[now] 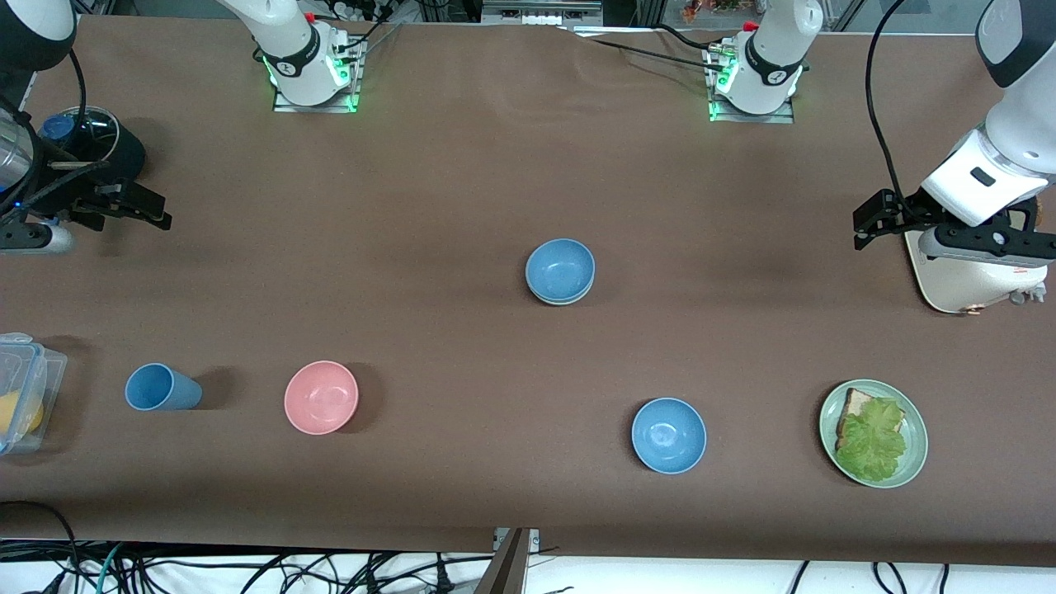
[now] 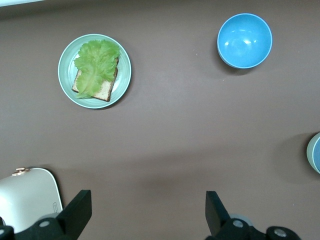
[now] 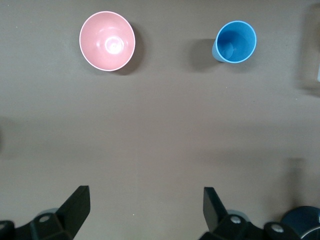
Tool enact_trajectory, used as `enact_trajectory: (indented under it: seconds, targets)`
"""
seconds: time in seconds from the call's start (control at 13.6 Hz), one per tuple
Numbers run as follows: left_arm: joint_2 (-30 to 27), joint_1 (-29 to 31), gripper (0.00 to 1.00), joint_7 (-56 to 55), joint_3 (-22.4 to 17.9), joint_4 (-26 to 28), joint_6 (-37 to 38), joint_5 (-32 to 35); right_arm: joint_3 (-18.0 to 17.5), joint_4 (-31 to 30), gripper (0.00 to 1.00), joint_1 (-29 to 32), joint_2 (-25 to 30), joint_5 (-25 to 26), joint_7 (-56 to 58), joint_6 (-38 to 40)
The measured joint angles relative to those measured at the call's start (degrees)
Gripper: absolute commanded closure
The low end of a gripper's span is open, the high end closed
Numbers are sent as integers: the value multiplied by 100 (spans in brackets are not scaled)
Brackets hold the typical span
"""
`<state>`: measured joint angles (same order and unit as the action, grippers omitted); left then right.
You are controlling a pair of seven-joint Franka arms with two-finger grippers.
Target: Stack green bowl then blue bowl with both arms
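Observation:
A blue bowl (image 1: 560,268) sits nested in the green bowl (image 1: 554,299) at the middle of the table; only the green bowl's pale rim shows under it. This stack is cut by the edge of the left wrist view (image 2: 310,149). A second blue bowl (image 1: 668,435) (image 2: 244,40) stands alone, nearer the front camera. My left gripper (image 1: 866,223) (image 2: 148,199) hangs open and empty over the left arm's end of the table. My right gripper (image 1: 153,213) (image 3: 146,196) hangs open and empty over the right arm's end.
A green plate (image 1: 914,425) (image 2: 67,55) with bread and lettuce lies near the front edge, a white object (image 1: 961,280) (image 2: 27,192) under the left hand. A pink bowl (image 1: 321,397) (image 3: 107,41), a blue cup (image 1: 161,388) (image 3: 235,42), a clear box (image 1: 21,388) and a dark container (image 1: 99,144) are toward the right arm's end.

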<state>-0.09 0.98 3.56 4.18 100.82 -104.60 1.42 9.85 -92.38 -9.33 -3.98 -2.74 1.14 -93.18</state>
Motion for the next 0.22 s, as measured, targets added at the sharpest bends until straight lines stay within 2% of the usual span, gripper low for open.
enact_trajectory:
  seconds: [0.22]
  targets:
    - [0,-1,0,0,-26,0,72,-2,0,0,0,0,0,0,0,0]
